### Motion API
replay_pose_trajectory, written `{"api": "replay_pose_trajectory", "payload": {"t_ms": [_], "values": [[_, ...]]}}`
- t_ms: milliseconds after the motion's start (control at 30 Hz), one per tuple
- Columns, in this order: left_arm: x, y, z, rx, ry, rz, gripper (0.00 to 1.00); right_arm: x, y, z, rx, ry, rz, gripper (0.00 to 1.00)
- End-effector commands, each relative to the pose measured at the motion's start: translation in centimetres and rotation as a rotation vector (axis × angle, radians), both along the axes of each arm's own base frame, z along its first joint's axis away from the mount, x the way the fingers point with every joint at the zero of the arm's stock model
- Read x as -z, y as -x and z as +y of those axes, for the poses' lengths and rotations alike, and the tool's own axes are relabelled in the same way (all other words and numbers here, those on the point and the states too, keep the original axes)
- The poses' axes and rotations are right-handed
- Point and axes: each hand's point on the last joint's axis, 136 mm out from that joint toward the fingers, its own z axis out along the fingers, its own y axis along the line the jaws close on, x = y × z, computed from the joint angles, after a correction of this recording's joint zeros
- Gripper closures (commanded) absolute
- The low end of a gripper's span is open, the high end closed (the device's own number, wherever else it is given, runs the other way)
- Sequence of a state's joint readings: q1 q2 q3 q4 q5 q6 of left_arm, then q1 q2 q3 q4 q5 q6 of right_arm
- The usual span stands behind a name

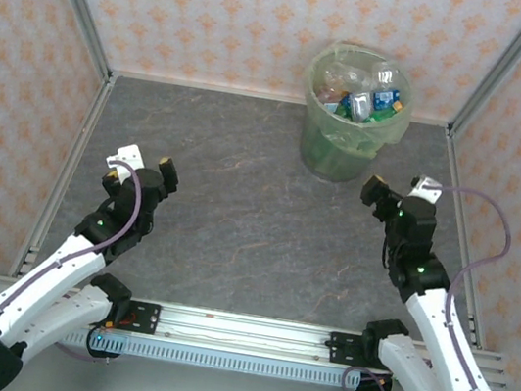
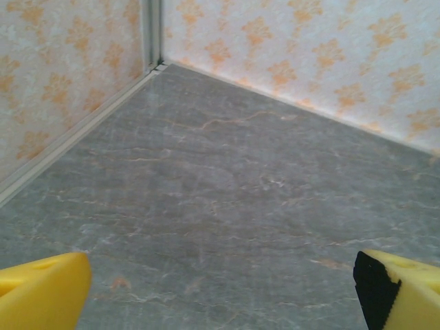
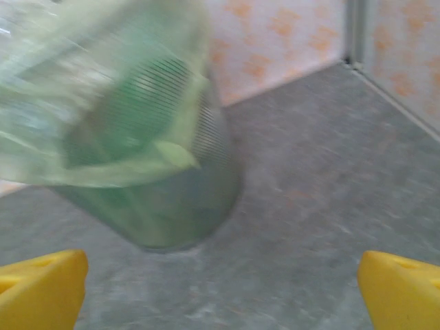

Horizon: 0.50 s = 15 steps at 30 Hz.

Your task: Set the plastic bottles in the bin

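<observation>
- Bottles (image 1: pixel 360 97) sit piled inside the bin (image 1: pixel 346 155), heaped right up to its rim, with blue and green labels flashing among the clear plastic
- bin upright at the far right of the desk (image 1: pixel 228 210), close to the back wall (image 1: pixel 220 11) and near the right-hand corner, its thin bag liner (image 1: pixel 334 56) folded out over the rim
- left fingers (image 1: pixel 166 172) spread wide with nothing between them, out over the left side of the desk, well apart from the bin
- from the left wrist, yellow left fingers (image 2: pixel 41 292) peek in at both lower corners, and between them lies grey marbled desk (image 2: pixel 227 192) running out to a corner where two orange-patterned walls meet
- right fingers (image 1: pixel 375 189) spread wide as well, gripping nothing, near the bin on its near right side, not touching it
- from the right wrist, yellow right fingers (image 3: pixel 402 289) sit at the two lower corners, and the bin (image 3: pixel 151 158) looms left of centre, blurred, with green shapes showing through its ribbed wall and the liner draped over it; too soft to tell one bottle from another
</observation>
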<state>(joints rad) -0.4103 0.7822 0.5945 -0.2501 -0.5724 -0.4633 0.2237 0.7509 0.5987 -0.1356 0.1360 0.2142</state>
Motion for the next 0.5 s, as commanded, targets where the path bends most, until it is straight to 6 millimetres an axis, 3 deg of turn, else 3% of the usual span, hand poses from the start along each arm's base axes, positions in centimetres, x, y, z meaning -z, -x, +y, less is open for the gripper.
{"api": "replay_pose_trajectory", "payload": {"t_ms": [0,133,233,367,467], "values": [[2.2,0.3,1.3,-0.064,-0.050,0.058,0.01,1.4,0.5,-3.3,0.178,0.099,-0.048,0.00],[4.3,-0.5,1.9,-0.054,-0.081,0.097,0.01,4.9,0.7,-4.6,0.236,0.161,-0.069,0.00],[5.0,-1.5,3.0,-0.062,-0.115,0.100,0.01,6.3,0.4,-4.6,0.226,0.220,-0.104,0.00],[6.1,-3.4,5.0,-0.113,-0.118,0.121,0.01,6.7,-0.7,-5.1,0.254,0.223,-0.150,0.00],[7.3,-5.0,6.3,-0.143,-0.137,0.147,0.00,7.0,-2.6,-5.2,0.251,0.192,-0.148,0.00]]}}
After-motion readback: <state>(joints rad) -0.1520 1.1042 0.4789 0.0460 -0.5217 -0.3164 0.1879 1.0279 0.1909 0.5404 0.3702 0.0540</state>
